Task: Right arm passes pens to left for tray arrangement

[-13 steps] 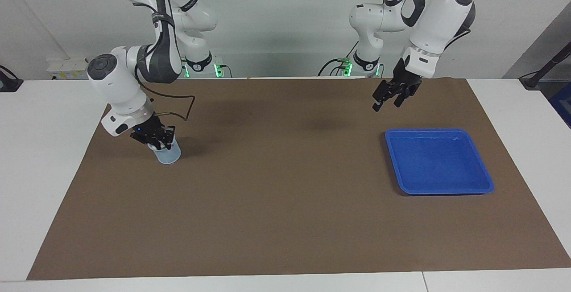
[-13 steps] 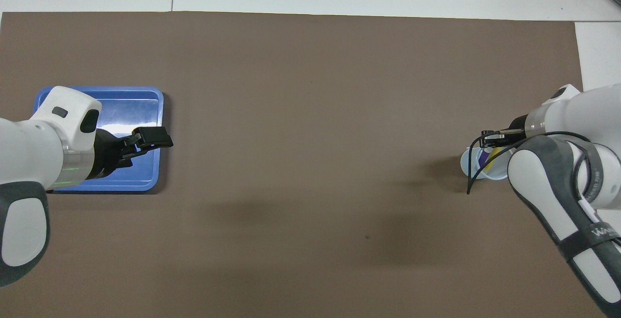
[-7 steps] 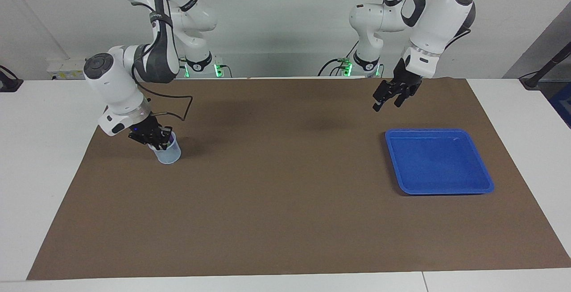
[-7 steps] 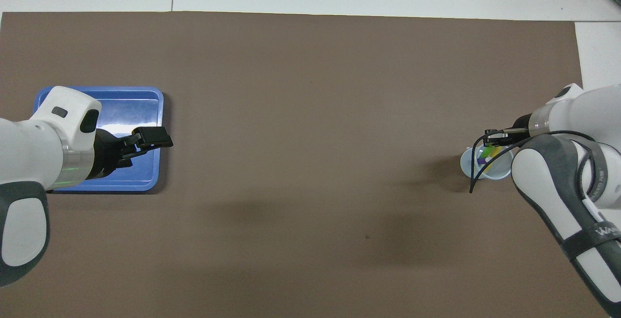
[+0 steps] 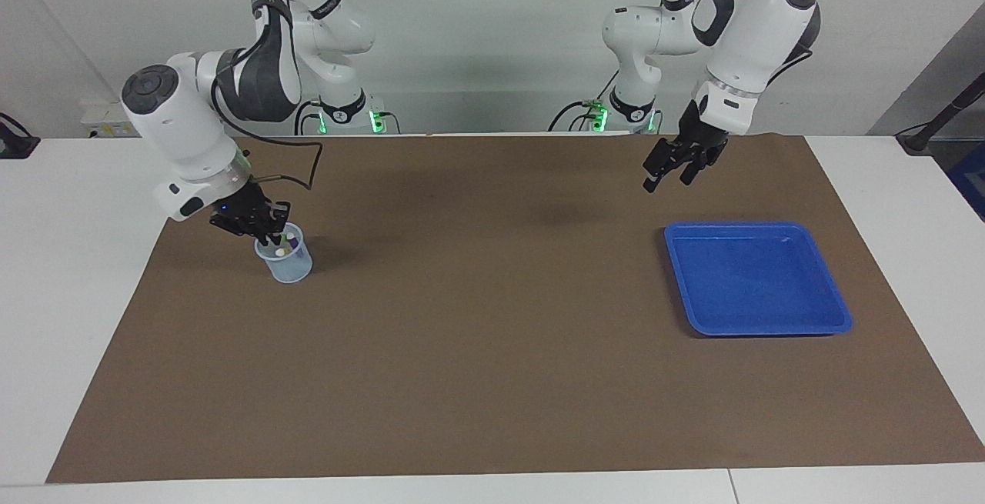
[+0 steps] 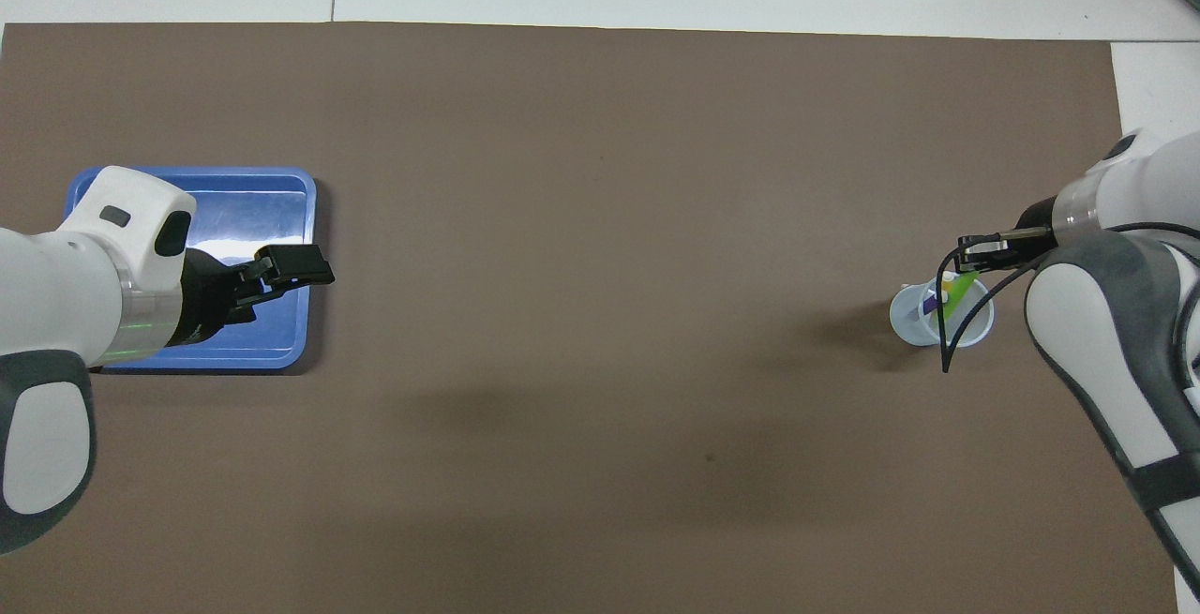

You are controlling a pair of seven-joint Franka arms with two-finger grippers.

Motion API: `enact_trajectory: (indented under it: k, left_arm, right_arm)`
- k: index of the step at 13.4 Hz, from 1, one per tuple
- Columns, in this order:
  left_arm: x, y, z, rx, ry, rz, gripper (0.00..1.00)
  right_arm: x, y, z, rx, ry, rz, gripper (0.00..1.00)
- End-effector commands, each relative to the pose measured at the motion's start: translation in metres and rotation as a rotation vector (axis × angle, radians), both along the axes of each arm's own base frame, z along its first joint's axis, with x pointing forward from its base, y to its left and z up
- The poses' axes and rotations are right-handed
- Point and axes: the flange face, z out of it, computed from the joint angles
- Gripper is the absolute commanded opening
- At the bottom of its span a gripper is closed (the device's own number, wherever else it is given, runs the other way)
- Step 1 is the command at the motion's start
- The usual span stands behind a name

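A small translucent cup [image 5: 290, 267] [image 6: 911, 325] stands on the brown mat toward the right arm's end and holds the pens. My right gripper [image 5: 271, 238] [image 6: 975, 256] hangs just over the cup's rim, shut on the top of the green pen [image 6: 957, 295], whose lower part is still inside the cup. A purple pen [image 6: 929, 304] leans beside it in the cup. The blue tray [image 5: 835, 318] [image 6: 281, 185] lies toward the left arm's end with nothing in it. My left gripper [image 5: 669, 173] [image 6: 274, 284] waits open in the air, over the tray's edge nearest the cup.
A brown mat [image 5: 492, 350] covers most of the white table. A black cable [image 5: 308, 169] loops off the right arm's wrist above the cup. Nothing else stands on the mat between cup and tray.
The right gripper has risen out of the cup, and the green pen has come up with it. The left arm has not moved.
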Motion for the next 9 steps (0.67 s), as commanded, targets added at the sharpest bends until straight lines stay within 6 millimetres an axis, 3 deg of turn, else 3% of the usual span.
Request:
enact_trajectory:
  k: [1, 4, 9]
  left_arm:
    - [-0.008, 0.005, 0.001, -0.007, 0.004, 0.003, 1.0]
    - [-0.009, 0.003, 0.002, -0.008, 0.004, 0.008, 1.0]
    - [-0.007, 0.0, 0.004, -0.014, 0.002, 0.027, 1.0]
  right_arm:
    - [-0.003, 0.017, 0.045, -0.052, -0.028, 0.094, 0.0]
    - [0.001, 0.029, 0.083, -0.078, -0.066, 0.145, 0.0]
    - [-0.001, 0.089, 0.115, -0.048, -0.137, 0.152, 0.0]
